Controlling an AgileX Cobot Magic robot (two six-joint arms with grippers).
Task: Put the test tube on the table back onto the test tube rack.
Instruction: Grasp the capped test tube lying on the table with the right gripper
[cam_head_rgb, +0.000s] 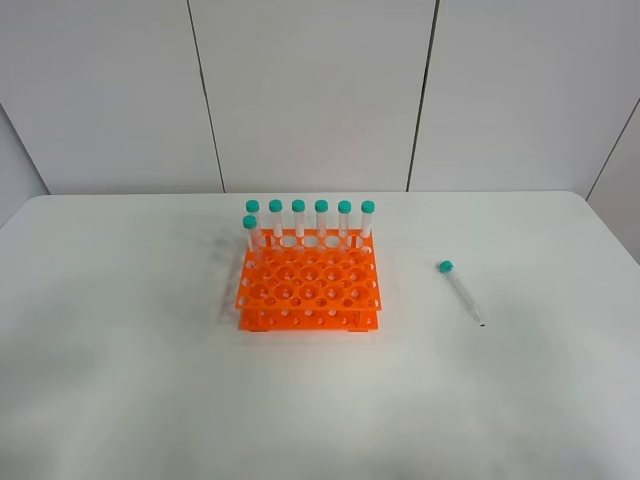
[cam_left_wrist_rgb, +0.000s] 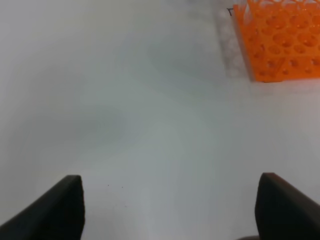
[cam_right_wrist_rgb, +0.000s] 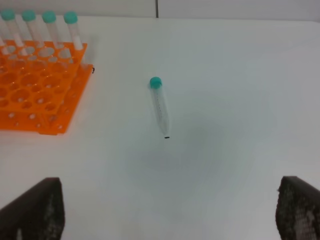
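A clear test tube (cam_head_rgb: 460, 291) with a teal cap lies flat on the white table (cam_head_rgb: 120, 330), to the right of the orange test tube rack (cam_head_rgb: 309, 288). It also shows in the right wrist view (cam_right_wrist_rgb: 159, 107), ahead of my open right gripper (cam_right_wrist_rgb: 167, 220), which is well short of it. The rack (cam_right_wrist_rgb: 35, 95) holds several upright teal-capped tubes (cam_head_rgb: 310, 218) along its back row. My left gripper (cam_left_wrist_rgb: 170, 210) is open and empty over bare table, with a corner of the rack (cam_left_wrist_rgb: 280, 40) ahead of it. Neither arm shows in the exterior view.
A grey panelled wall (cam_head_rgb: 310, 90) stands behind the table's far edge. Nothing else lies on the table.
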